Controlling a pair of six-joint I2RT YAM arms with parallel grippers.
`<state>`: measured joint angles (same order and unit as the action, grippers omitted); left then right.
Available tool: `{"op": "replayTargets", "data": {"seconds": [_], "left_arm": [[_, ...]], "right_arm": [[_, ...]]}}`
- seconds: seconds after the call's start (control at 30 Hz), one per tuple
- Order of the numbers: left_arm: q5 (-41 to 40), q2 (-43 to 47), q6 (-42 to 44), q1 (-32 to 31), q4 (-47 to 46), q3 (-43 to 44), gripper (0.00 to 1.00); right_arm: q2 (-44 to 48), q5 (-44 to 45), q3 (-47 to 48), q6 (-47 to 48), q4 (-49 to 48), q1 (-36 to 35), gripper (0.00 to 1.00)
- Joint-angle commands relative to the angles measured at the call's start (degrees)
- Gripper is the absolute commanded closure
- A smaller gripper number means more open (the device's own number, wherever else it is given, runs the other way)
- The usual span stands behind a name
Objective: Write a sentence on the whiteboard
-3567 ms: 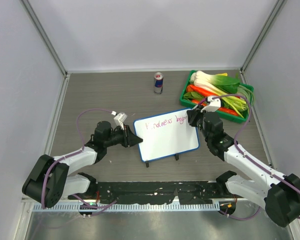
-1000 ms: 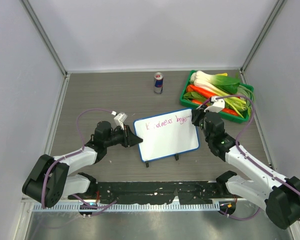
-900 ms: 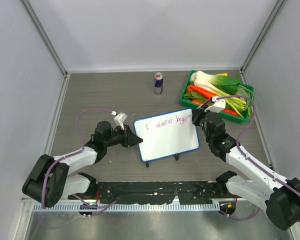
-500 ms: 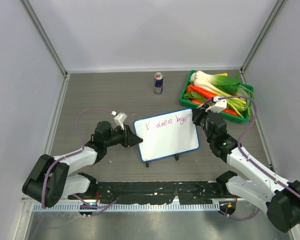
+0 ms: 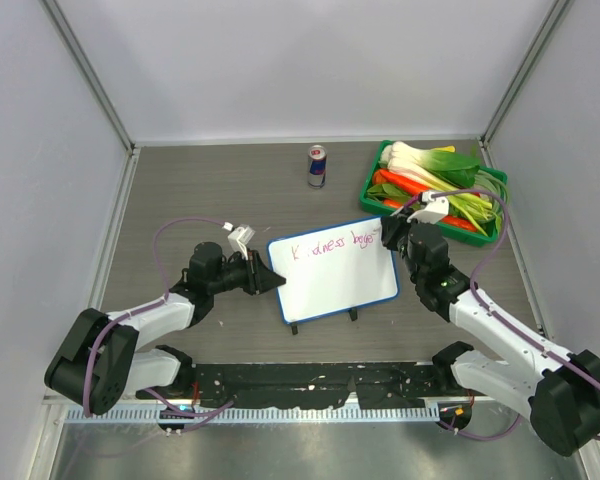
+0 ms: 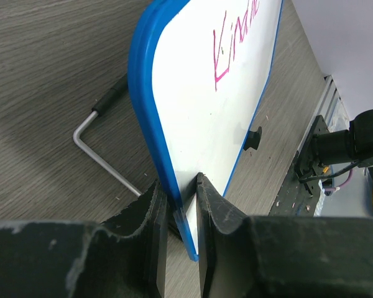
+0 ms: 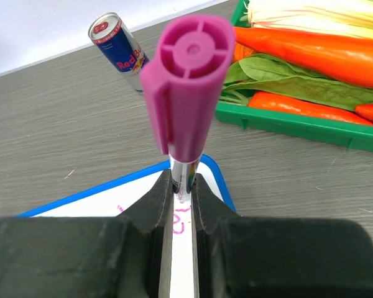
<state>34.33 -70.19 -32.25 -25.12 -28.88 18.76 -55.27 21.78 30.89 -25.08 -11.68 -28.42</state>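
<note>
So the next stroke pretty much hinges on where blank board is left relative to the right gripper. It's clamped tight on a magenta marker, which is held upright with the butt end pointed at the wrist camera. The tip is hidden down between the fingers, right at the whiteboard. Whether the tip is actually pressed onto the surface can't be told.

The whiteboard is propped at a tilt on its little feet, with its long axis run sideways between the two grippers. Its left short edge is pinched by the left gripper, closed down narrow on the blue rim, so the board is steadied from that side. The top right corner is found directly under the right gripper.

The sentence is laid along the top edge and stretched away to the left of the marker, with the last pink letters right at the tip. To the marker's right only blue rim is seen, so basically no room is left on that line. All the blank white is located below the writing and back to the gripper's left, toward the arm bases. A second line is probably called for, with the marker lifted and carried down-left. The right arm is obviously the one for that.
</note>
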Motion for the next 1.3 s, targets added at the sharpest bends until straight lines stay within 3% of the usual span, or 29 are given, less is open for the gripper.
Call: {"op": "replayTargets", "data": {"seconds": [0.0,0.67,1.27], "left_arm": [[-1.02,-1.0,3.6,-0.71,1.72,0.92,1.0],[-0.93,-1.09,3.6,-0.63,1.64,1.01,1.0],[-0.93,-1.0,3.6,-0.63,1.64,0.92,1.0]], "right_arm": [[0.95,0.46,-0.4,-0.23,-1.42,0.12,0.99],[2.88,-2.09,-3.47,-0.85,1.84,0.04,0.99],[2.45,1.25,-1.1,0.03,1.75,0.04,0.99]]}}
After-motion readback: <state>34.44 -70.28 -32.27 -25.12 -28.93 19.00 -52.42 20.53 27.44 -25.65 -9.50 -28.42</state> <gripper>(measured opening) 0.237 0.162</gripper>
